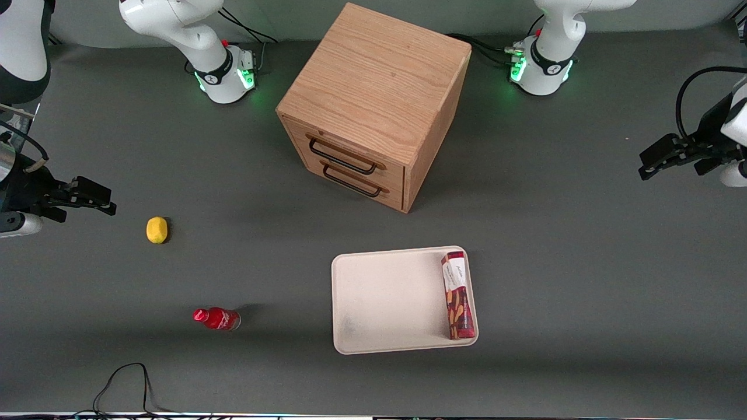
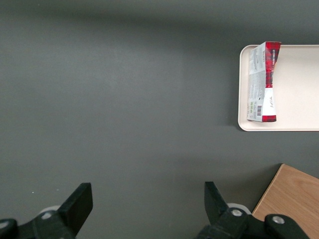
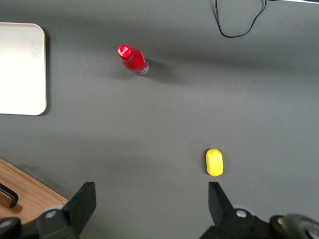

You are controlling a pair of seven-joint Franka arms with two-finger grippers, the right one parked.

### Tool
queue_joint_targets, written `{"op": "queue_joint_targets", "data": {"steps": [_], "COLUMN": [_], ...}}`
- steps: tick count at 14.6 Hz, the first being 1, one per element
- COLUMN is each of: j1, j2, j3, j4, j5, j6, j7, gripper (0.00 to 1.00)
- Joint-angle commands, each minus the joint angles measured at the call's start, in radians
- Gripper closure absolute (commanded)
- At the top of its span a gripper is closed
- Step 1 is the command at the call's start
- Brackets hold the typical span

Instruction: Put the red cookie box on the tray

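The red cookie box [image 1: 456,295] lies flat inside the tray [image 1: 385,300], along the rim at the working arm's end. The gripper [image 1: 646,165] hangs well apart above bare surface, jaws wide and empty. The placing looks finished; what remains seems to be parking the arm.

The front view looks steeply down from high above the near table edge, taking in the whole grey table [image 1: 554,192], both arm bases, the wooden drawer cabinet [image 1: 373,105] and the tray [image 1: 385,300] in one wide shot. The left wrist view faces straight down past its own gripper [image 2: 147,204], whose fingers stand wide apart over bare tabletop, and shares with the front view the tray's end holding the red cookie box [image 2: 264,82] and a cabinet corner. The right wrist view, also downward and closer in, shares the red bottle [image 3: 132,59], the yellow lemon [image 3: 214,162] and a tray edge.
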Motion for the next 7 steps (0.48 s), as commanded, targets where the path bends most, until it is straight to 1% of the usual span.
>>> {"op": "queue_joint_targets", "data": {"steps": [1,7], "j1": [-0.036,-0.024], "j2": [-0.030,-0.022], "j3": [0.024,0.021], "j4": [-0.024,0.004], "j5": [0.002,-0.001], "j6": [0.007,-0.045], "j7": [-0.041,-0.029], "gripper": [0.00,0.00]}}
